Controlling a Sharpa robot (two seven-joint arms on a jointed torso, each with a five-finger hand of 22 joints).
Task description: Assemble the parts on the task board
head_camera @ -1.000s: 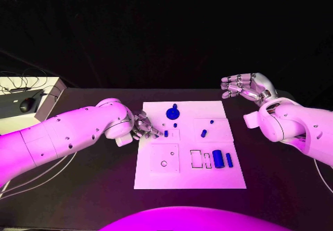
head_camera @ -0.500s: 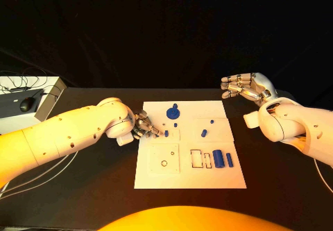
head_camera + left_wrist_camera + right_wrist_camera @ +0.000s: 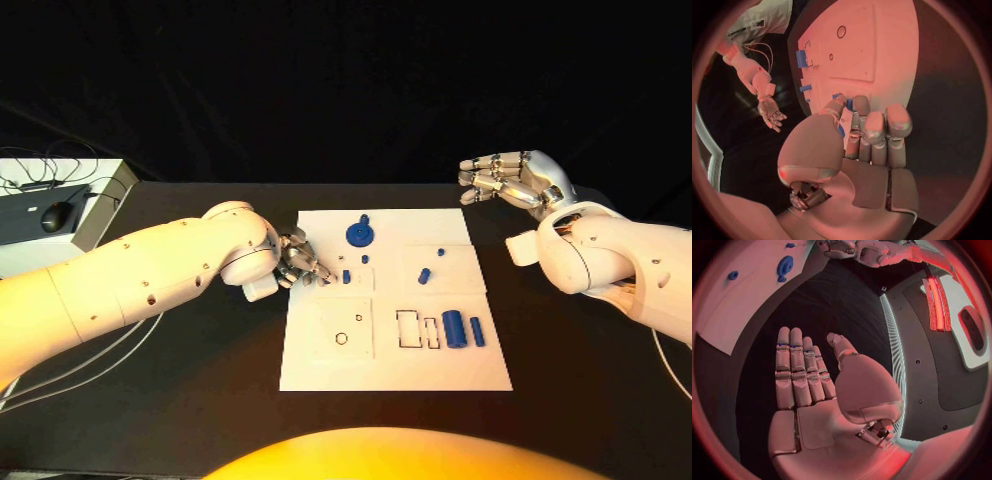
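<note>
- A black table (image 3: 173,400) fills the lower part of the head view, with a dark curtain behind it; a grey device with cables (image 3: 51,205) sits at the upper left edge of the table.
- The white rectangular task board (image 3: 397,350) lies in the middle of the frame, its long side running away from the robot.
- On the board, a blue round disc-shaped part (image 3: 359,235) lies near the upper edge, a little left of the board's centre line.
- A small blue peg (image 3: 424,276) lies to the right of the middle, and a tiny blue piece (image 3: 438,252) is just above it.
- A blue cylinder part (image 3: 453,329) and a thinner blue bar (image 3: 476,332) lie side by side in the lower right part of the board.
- The left hand (image 3: 302,260) is at the left edge of the board, in the middle-left of the frame. Its fingers are curled together just left of a short blue part (image 3: 346,277); in the left wrist view the fingertips (image 3: 856,102) are close to a blue piece (image 3: 848,104), but I cannot tell if it is really grasped.
- The right hand (image 3: 505,178) is in the upper right of the frame, beyond the board's corner and well apart from all parts. In the right wrist view this hand (image 3: 811,390) is flat with straight fingers and holds nothing.
</note>
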